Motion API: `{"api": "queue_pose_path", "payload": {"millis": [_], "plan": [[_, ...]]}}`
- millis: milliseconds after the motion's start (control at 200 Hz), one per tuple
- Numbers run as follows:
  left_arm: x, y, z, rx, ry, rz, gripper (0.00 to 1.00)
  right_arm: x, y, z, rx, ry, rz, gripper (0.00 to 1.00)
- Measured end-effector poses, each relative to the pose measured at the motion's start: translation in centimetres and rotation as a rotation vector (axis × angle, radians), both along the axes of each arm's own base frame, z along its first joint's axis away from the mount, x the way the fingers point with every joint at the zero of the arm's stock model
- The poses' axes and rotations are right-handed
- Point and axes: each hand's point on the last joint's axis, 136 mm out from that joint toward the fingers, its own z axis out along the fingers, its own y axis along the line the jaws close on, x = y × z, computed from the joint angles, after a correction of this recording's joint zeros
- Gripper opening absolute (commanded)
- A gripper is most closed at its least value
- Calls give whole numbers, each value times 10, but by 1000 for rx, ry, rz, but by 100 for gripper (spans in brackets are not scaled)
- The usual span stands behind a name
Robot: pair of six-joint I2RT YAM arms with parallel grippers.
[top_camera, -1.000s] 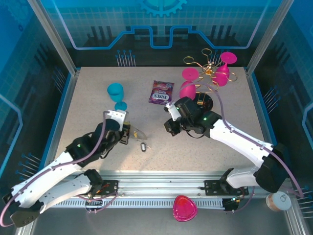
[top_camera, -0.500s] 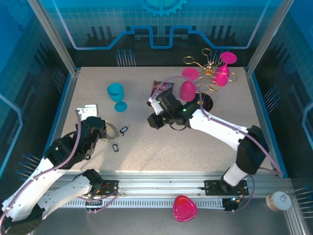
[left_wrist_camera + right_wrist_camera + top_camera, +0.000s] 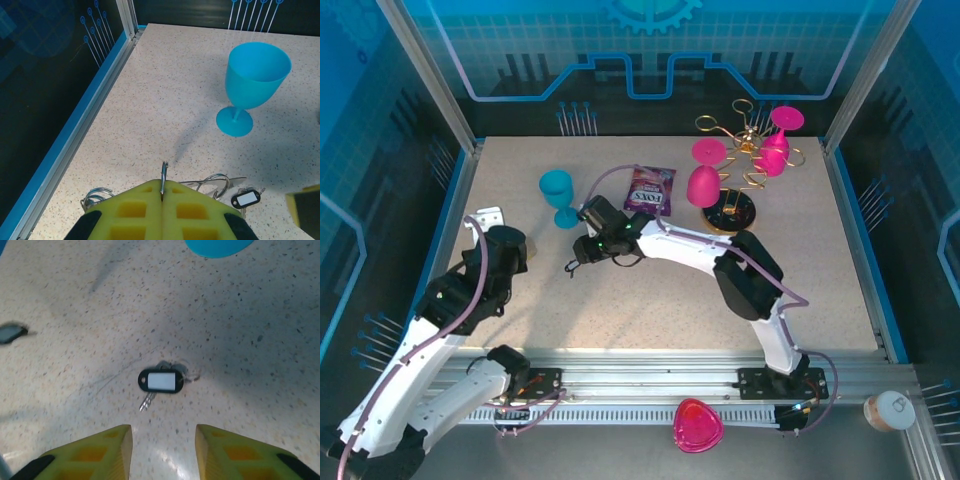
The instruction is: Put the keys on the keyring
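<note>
My left gripper [image 3: 162,187] is shut on the keyring [image 3: 163,172]. Its thin wire stands edge-on between the yellow pads, and coiled silvery loops [image 3: 216,181] spread out on both sides below. Just right of the loops, one of the keys [image 3: 246,198] lies on the table, with a black tab and a white label. My right gripper [image 3: 162,432] hangs open just above a key [image 3: 161,381] of the same look, which is centred ahead of the jaws. A second, blurred dark key [image 3: 11,333] lies at the left edge. From above, the two grippers [image 3: 525,258] [image 3: 578,255] are close together.
A blue goblet [image 3: 558,192] stands just behind both grippers. A purple snack packet [image 3: 650,188] lies mid-table. Pink goblets hang on a gold wire rack [image 3: 745,150] at the back right. The blue wall edge [image 3: 75,135] runs close on the left.
My right arm has swung far left across the table to hang over a key, and its jaws have opened. My left arm has pulled back to the left, still shut on the keyring.
</note>
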Motion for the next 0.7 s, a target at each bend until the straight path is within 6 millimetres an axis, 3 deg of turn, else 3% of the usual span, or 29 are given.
{"api": "queue_pose_path", "payload": {"millis": [140, 355, 700], "plan": [[0, -1, -1, -10, -7, -6, 0, 14, 13, -17, -7, 21, -80, 45], [0, -3, -3, -23, -8, -14, 0, 18, 28, -40, -56, 30, -164, 45], [-2, -3, -3, -29, -14, -17, 0, 27, 19, -65, -174, 46, -314, 43]]}}
